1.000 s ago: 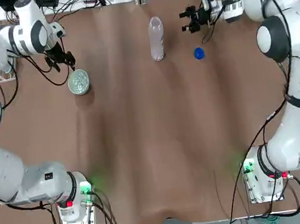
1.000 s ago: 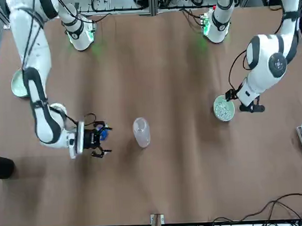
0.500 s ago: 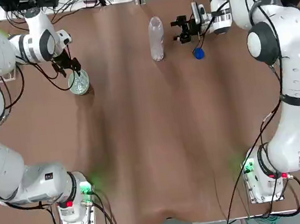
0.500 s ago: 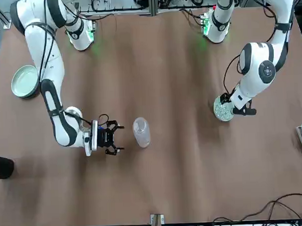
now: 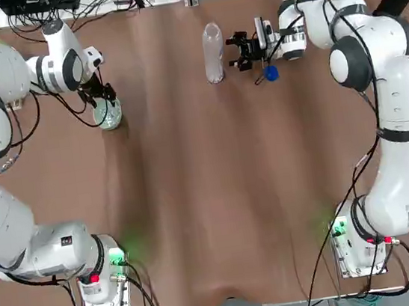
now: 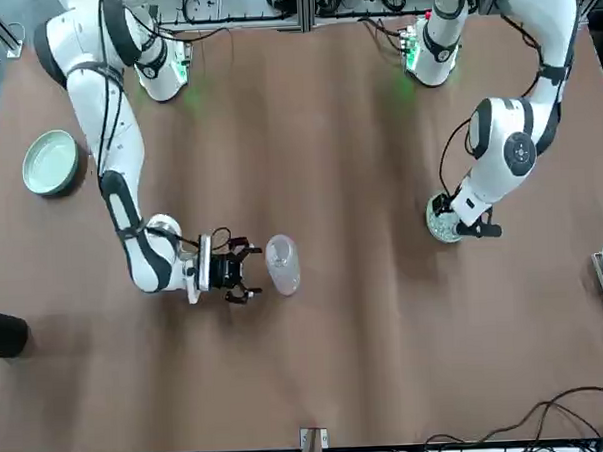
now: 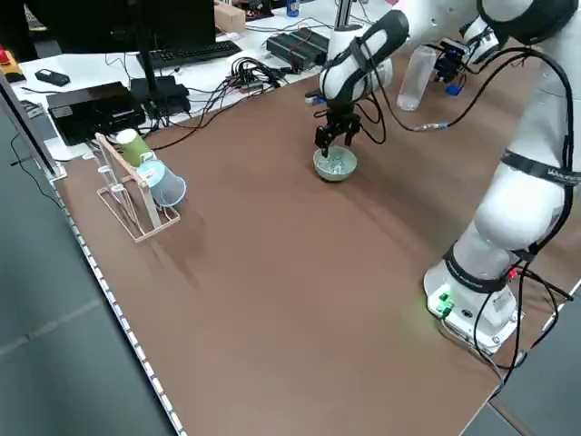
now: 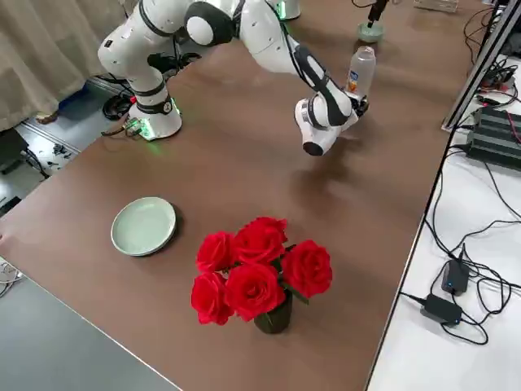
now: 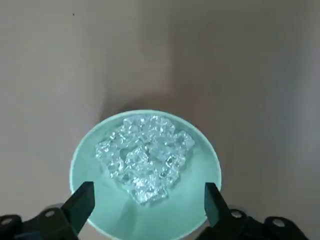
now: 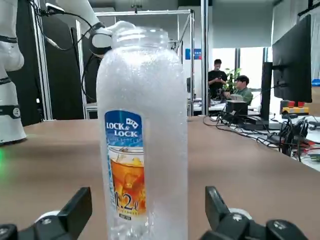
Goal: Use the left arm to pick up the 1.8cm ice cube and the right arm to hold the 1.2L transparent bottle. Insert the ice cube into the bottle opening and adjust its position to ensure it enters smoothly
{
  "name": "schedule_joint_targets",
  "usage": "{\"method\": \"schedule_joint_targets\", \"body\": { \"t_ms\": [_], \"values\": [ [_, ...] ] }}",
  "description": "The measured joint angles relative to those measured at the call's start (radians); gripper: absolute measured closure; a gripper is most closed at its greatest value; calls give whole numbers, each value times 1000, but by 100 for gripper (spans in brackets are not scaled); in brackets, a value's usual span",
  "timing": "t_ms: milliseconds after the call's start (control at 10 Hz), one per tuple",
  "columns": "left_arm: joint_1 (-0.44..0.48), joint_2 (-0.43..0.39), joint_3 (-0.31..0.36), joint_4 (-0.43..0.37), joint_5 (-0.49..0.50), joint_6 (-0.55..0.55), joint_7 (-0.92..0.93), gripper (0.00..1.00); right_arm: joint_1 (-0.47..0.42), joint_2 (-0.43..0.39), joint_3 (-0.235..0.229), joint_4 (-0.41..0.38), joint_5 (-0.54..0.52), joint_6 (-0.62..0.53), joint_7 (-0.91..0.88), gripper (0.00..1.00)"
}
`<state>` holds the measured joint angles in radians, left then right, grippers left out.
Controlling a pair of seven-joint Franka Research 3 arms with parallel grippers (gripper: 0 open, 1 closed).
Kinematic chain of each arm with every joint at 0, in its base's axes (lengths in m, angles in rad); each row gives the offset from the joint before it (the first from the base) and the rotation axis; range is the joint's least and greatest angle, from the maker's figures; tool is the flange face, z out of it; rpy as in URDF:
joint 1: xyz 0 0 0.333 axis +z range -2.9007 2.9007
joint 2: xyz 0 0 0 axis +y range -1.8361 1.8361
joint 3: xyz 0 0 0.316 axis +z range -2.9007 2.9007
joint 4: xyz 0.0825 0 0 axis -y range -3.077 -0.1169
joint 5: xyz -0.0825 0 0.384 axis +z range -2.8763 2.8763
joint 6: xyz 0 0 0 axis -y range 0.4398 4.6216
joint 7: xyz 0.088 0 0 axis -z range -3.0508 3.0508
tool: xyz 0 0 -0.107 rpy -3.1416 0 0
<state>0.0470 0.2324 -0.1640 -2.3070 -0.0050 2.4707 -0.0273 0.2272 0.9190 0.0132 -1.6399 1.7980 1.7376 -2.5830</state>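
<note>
On the far side of the desk (image 5: 193, 184), the bottle (image 5: 212, 52) stands upright near the middle. Just to its right is the right claw (image 5: 238, 49), level with the bottle and facing it, with the cap (image 5: 271, 74) on the desk nearby. Far left, a bowl (image 5: 107, 115) holds a heap of ice cubes (image 9: 145, 157); the left claw (image 5: 104, 98) hangs directly over it.

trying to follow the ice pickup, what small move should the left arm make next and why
Probably a short straight descent. The left gripper is open above the bowl, its fingers straddling the heap of ice cubes, and nothing is between them yet. Lowering onto one top cube, then closing, looks sensible. The right gripper is open, facing the upright bottle, not yet gripping it.
</note>
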Motion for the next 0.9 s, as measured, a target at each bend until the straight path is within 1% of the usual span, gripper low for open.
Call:
{"method": "schedule_joint_targets", "body": {
  "t_ms": [300, 700, 900],
  "values": [
    [0, 41, 0, 0, 0, 45, -6, 3, 45, 18, 1, 6, 60, 0, -25, 0],
    [0, 69, 0, 0, 0, 76, -11, 3, 61, 50, 1, 7, 113, 0, -70, 0],
    [0, 88, 0, 0, 0, 87, -11, 3, 65, 55, 1, 9, 121, 0, -75, 0]
  ]
}}
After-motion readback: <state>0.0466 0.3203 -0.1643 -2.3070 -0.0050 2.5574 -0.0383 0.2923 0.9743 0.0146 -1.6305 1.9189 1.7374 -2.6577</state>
